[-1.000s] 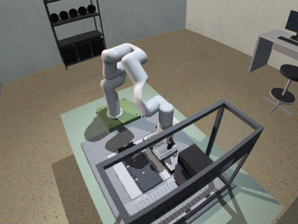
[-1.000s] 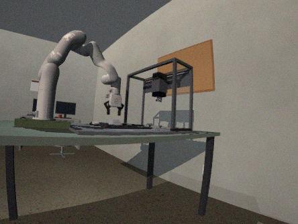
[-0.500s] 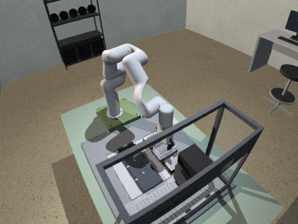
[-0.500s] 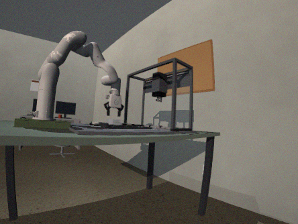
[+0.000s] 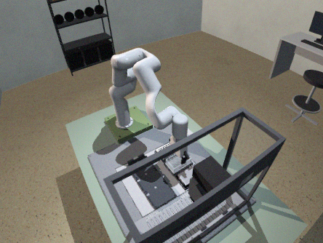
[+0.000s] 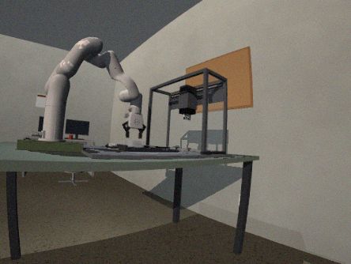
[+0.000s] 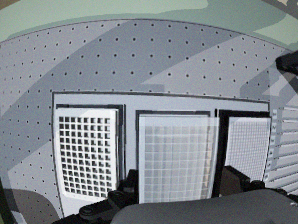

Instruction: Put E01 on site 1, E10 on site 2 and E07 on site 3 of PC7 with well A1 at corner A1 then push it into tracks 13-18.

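My gripper [image 6: 134, 136] [image 7: 181, 183] is open and empty, pointing down above the middle nest, its fingers on either side of the deep-well block E07 [image 5: 177, 164] [image 7: 174, 160]. E07 is pale and translucent. The white 96-well plate E01 [image 7: 85, 155] sits in the left nest in the wrist view. The finely gridded 384-well plate E10 [image 7: 247, 145] sits in the right nest, partly behind a finger. The dark carrier PC7 [image 5: 160, 196] lies on the apron in front of the rails [image 5: 169, 214], seen in the top view. Its exact fit to the tracks cannot be told. No lamp is distinguishable.
A grey gantry frame [image 5: 233, 142] [image 6: 205, 115] stands over the rails, with a dark head [image 5: 214, 174] [image 6: 187, 100] hanging from it. Ribbed rails [image 7: 285, 145] lie just right of E10's nest in the wrist view. A perforated deck [image 7: 150, 62] extends beyond the nests.
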`<action>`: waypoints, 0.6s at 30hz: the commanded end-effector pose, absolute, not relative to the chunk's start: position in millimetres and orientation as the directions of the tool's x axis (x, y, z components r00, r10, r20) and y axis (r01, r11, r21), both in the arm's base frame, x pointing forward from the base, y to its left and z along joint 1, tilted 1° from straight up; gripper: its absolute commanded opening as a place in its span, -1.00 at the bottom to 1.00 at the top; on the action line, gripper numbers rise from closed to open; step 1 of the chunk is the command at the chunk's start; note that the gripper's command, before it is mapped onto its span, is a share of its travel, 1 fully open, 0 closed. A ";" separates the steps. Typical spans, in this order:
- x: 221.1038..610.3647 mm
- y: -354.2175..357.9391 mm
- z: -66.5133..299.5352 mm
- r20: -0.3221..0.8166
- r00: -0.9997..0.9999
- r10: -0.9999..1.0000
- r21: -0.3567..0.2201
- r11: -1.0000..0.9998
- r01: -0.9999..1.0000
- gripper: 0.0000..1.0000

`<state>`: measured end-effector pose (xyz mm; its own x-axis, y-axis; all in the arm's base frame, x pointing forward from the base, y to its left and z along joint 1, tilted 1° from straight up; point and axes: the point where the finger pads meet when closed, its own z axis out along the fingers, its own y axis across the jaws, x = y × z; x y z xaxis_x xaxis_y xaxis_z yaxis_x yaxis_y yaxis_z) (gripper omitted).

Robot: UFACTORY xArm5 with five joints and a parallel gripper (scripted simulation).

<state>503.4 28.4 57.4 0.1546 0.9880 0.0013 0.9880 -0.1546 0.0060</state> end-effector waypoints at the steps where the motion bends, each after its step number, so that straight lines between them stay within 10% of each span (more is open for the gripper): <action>1: 504.9 28.5 56.1 0.021 0.154 0.988 0.006 -0.155 0.988 1.00; 18: 505.0 28.7 46.1 0.021 0.154 0.988 0.006 -0.155 0.988 1.00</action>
